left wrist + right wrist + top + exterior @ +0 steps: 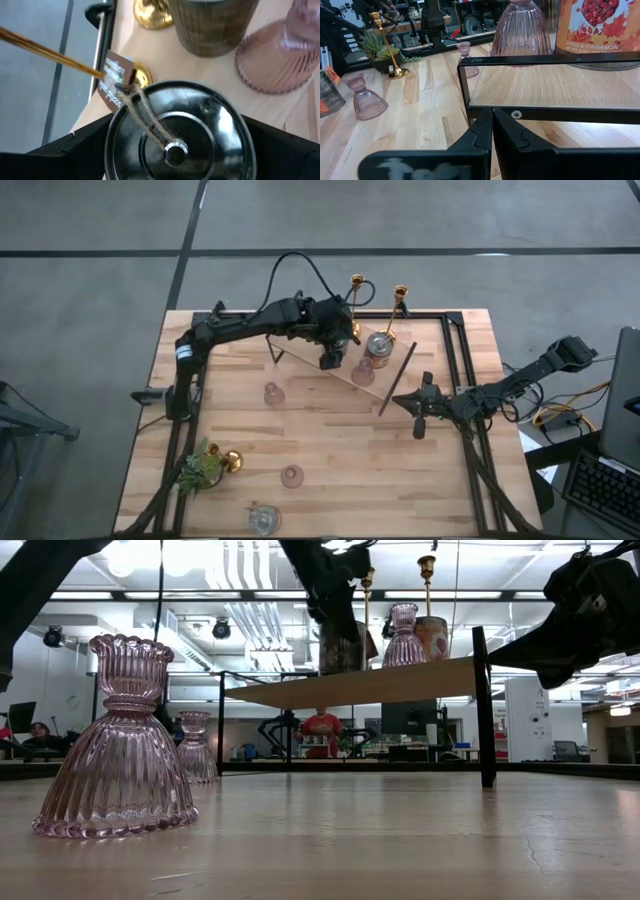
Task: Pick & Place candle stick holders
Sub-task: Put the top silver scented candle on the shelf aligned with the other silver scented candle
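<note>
Seemingly clamped, left gripper point(333, 358) on half-hidden black lid point(175, 135) — shelf point(400, 350).

On the table point(330, 450) a raised shelf point(350, 355) sits at 12 o'clock. On it stand two candlesticks point(357, 283) at its far edge, a jar candle point(379, 346) and a glass holder point(363, 372). More glass holders point(272, 393) lie at centre and 6 o'clock; a plant point(200, 468) at 8 o'clock, a candlestick point(232, 462) touching it.

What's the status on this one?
Left gripper over shelf, shut on black lid. Right gripper shut, empty, by shelf. Pink holder sits on table. Candle jar crowds shelf.
</note>
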